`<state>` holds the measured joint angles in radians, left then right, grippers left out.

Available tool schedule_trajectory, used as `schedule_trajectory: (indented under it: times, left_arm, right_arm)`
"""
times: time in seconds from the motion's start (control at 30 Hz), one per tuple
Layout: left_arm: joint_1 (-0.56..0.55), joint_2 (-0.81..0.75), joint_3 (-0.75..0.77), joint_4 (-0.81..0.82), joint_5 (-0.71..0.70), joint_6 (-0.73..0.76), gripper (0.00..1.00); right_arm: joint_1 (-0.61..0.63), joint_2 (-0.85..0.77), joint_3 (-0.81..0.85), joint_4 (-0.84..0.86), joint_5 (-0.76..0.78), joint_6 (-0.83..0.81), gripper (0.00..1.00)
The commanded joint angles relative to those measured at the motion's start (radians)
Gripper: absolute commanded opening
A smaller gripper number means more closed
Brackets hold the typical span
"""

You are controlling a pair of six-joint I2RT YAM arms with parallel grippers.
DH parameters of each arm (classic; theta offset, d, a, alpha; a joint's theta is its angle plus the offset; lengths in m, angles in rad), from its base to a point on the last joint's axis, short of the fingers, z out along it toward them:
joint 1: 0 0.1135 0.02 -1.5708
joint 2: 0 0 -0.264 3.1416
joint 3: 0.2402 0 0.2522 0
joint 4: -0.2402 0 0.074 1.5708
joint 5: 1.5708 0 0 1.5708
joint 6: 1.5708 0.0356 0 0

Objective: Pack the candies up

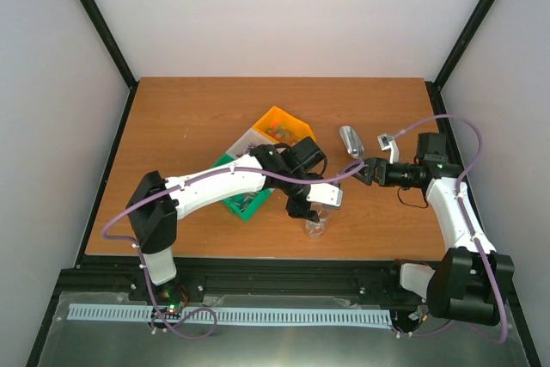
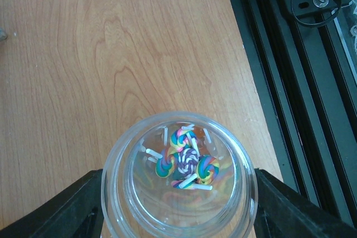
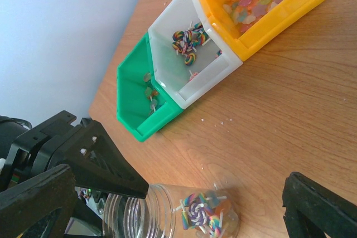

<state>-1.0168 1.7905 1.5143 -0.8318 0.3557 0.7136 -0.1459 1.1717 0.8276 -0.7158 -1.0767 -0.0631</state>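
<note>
My left gripper [image 1: 311, 211] is shut on a small clear jar [image 1: 316, 228] held tilted above the table near its front edge. In the left wrist view its black fingers [image 2: 67, 207] press both sides of the jar [image 2: 125, 204]. A few rainbow swirl lollipop candies [image 2: 188, 163] lie at the jar's bottom. My right gripper [image 1: 366, 171] is open and empty, to the right of the jar; its wrist view shows the jar [image 3: 162, 213] with candies [image 3: 198, 213] between its wide-spread fingers [image 3: 318, 207]. More candies lie in the bins [image 3: 187, 40].
Three bins stand in a row behind the jar: yellow [image 3: 223, 18] with pastel sweets, white [image 3: 209, 79] with swirl lollipops, green [image 3: 125, 90] with a few. A silver scoop [image 1: 348, 139] lies behind my right gripper.
</note>
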Motion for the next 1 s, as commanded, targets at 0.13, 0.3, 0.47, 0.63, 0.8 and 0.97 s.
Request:
schedule_trajectory:
  times: [0.13, 0.3, 0.47, 0.63, 0.8, 0.97]
  left_arm:
    - [0.003, 0.016, 0.016, -0.013, 0.014, -0.005, 0.53]
    - [0.003, 0.018, -0.024, -0.006, 0.023, -0.002, 0.52]
    - [0.003, 0.028, -0.048, 0.001, 0.019, -0.003, 0.52]
    - [0.003, 0.035, -0.084, 0.025, 0.01, -0.005, 0.52]
    - [0.003, 0.021, -0.135, 0.037, -0.022, 0.007, 0.52]
    - [0.027, -0.011, -0.179, 0.037, -0.045, 0.026, 0.5]
  right_arm:
    - [-0.01, -0.004, 0.018, -0.008, -0.011, -0.014, 1.0]
    - [-0.01, -0.003, 0.018, -0.01, -0.006, -0.017, 1.0]
    - [-0.01, 0.003, 0.02, -0.01, -0.008, -0.017, 1.0]
    - [-0.011, 0.002, 0.021, -0.01, -0.005, -0.018, 1.0]
    - [-0.011, 0.003, 0.023, -0.012, -0.005, -0.021, 1.0]
    - [-0.01, 0.008, 0.025, -0.013, -0.007, -0.028, 1.0]
